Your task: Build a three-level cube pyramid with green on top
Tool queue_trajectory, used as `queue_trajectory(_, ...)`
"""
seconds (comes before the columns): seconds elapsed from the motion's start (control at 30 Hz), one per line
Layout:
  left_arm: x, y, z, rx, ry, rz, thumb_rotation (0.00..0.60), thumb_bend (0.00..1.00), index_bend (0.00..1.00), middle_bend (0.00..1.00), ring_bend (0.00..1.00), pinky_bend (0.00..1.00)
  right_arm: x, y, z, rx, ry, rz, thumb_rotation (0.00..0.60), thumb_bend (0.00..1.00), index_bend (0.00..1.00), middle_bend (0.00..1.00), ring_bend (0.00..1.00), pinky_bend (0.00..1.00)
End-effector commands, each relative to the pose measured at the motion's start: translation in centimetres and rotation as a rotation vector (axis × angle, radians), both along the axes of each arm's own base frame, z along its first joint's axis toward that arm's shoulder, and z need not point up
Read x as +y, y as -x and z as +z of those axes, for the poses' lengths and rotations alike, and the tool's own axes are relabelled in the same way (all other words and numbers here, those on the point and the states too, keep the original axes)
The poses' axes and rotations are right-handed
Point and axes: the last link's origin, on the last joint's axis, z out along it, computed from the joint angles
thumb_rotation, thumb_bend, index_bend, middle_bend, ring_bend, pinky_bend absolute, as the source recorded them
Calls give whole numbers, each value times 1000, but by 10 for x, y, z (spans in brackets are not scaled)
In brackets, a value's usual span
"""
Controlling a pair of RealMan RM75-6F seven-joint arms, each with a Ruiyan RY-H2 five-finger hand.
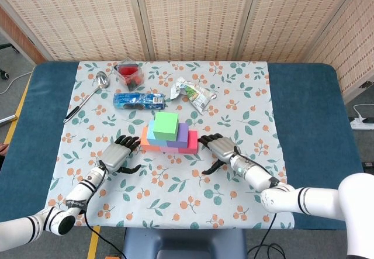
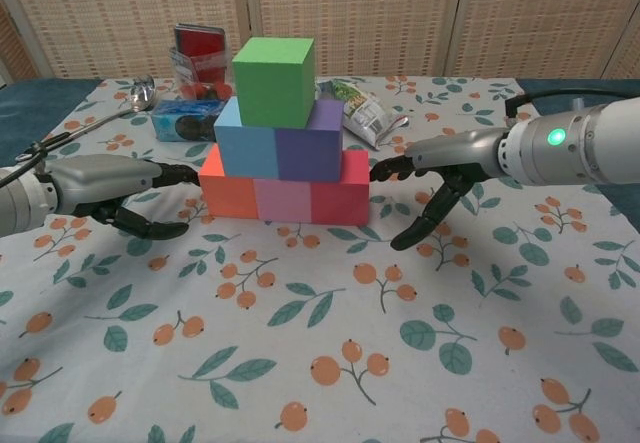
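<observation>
floral tablecloth (image 1: 175,183) at table centre carries the finished pyramid, green cube (image 2: 273,82) topmost; left hand (image 2: 105,188) at 9 o'clock, right hand (image 2: 440,168) at 3 o'clock, fingers spread, holding nothing; risk: inward nudge on the base row topples the stack.
</observation>
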Motion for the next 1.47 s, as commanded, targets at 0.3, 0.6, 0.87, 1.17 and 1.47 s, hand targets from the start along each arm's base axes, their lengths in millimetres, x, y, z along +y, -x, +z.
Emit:
queue_trajectory(0.3,-6,12,15,-45,-38,53,178,344,0,0,0,0,6,15,29,9,61,-20,340,23,0,0,0,0)
queue_trajectory(0.6,-34,57,90,-145,-263,158,288,345,0,0,0,0,39,72,126,-57,371,-78,352,54,0,0,0,0)
queue_trajectory(0.87,-88,99,142,-170,-523,226,600,348,0,0,0,0,109,138,183,-99,632,-59,409,63,0,0,0,0)
queue_trajectory(1.17,-155,109,145,-214,-604,199,600,347,2,0,0,0,187,181,194,-178,733,-43,425,63,0,0,0,0)
queue_trajectory(1.47,-184,105,132,-221,-594,196,600,346,2,0,0,0,227,194,186,-173,771,-95,419,64,0,0,0,0)
